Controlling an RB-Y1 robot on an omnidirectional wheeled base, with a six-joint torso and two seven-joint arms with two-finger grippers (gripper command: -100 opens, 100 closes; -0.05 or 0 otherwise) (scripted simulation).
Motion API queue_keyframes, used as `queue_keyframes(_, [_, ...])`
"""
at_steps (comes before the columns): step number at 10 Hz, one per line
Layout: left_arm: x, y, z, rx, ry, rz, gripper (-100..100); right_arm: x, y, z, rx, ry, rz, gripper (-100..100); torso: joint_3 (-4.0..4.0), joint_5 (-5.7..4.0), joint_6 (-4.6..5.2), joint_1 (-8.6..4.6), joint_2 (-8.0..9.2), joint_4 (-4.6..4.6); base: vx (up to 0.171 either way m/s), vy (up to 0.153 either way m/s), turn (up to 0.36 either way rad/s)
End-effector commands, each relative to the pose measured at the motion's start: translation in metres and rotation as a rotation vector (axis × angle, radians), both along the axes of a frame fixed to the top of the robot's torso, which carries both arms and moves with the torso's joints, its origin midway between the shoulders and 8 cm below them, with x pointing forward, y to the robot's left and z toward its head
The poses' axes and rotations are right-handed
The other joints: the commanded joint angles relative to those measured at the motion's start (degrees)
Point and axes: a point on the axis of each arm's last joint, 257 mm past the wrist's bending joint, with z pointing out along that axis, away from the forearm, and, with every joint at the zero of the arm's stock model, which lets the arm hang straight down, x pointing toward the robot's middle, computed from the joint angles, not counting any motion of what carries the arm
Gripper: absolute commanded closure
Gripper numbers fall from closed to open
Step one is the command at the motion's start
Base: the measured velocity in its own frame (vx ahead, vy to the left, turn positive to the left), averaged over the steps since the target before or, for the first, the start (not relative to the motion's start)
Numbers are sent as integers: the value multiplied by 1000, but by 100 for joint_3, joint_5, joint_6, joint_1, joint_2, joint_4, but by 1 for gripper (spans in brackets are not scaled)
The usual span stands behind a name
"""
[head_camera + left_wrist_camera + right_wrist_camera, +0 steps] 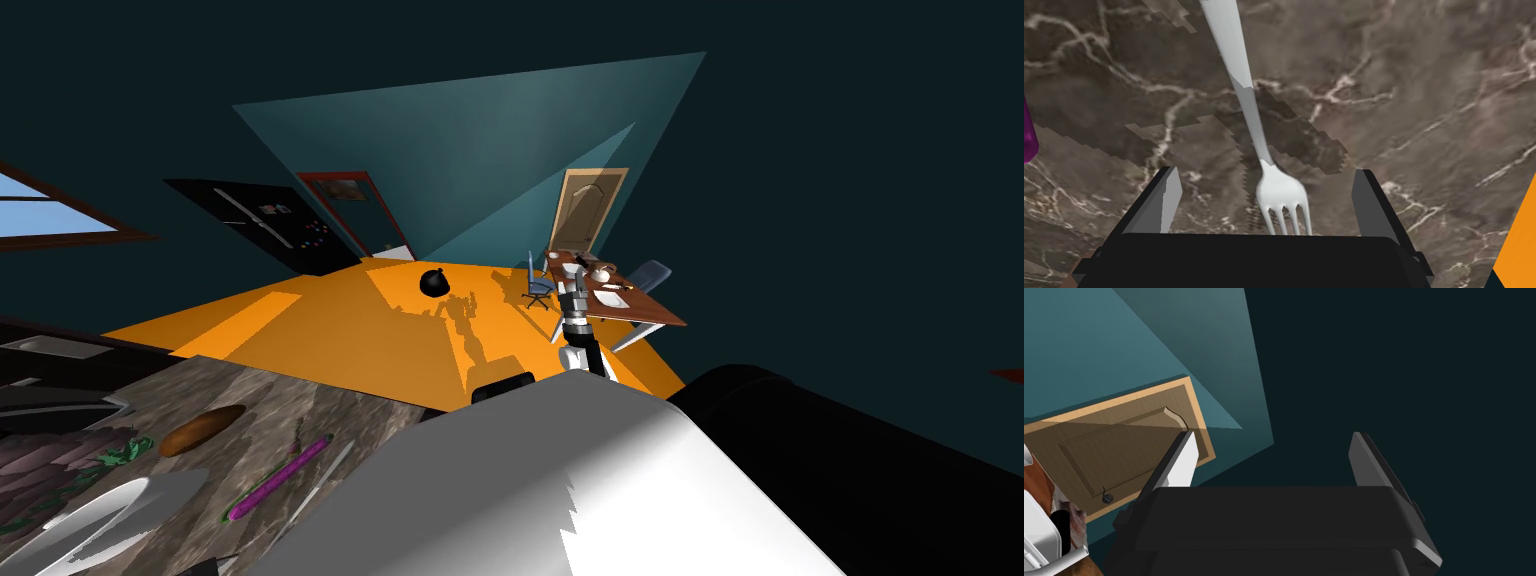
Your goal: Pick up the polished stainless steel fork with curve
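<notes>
Marble-patterned countertop (1424, 90) carries the pale grey fork (1251, 107). Its tines lie between the left gripper's (1267, 171) spread fingers, and its handle runs straight away from them. The right gripper (1272, 435), also spread and empty, is well apart from the fork.

Pale grey fork (1251, 107), brown white-veined countertop (1424, 100)

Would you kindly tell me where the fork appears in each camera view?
Head view: the fork lies low on the left, on the marbled countertop, beside the long purple item.
Left wrist view: the fork lies between the fingers of the open left gripper, tines toward the gripper's body.
Right wrist view: the open right gripper faces a wooden door, away from the countertop.
Shared landmark: the long purple item, at the left wrist view's edge.
</notes>
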Motion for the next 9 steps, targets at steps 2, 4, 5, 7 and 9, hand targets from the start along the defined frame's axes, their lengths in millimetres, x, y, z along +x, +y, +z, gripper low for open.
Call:
queue_keyframes(2, [0,1,-1,2,-2,-1,100,0,0,0,0,0,0,0,-1,-1,0,0,-2,0,-3,-1,0])
queue_keyframes(4, [-1,0,-1,-1,1,0,100,0,0,0,0,0,0,0,-4,12,5,20,-8,0,-2,-5,6])
queue_keyframes(5, [-1,0,-1,-2,1,0,100,0,0,0,0,0,0,0,-5,14,7,32,-10,0,0,0,0])
queue_keyframes(7, [-1,0,-1,-2,2,0,0,0,0,0,0,0,0,0,-5,15,7,38,-11,0,0,0,0])
queue_keyframes(9, [-1,-2,12,2,-2,-4,100,0,0,0,0,0,0,0,-7,13,8,39,-15,0,14,9,11])
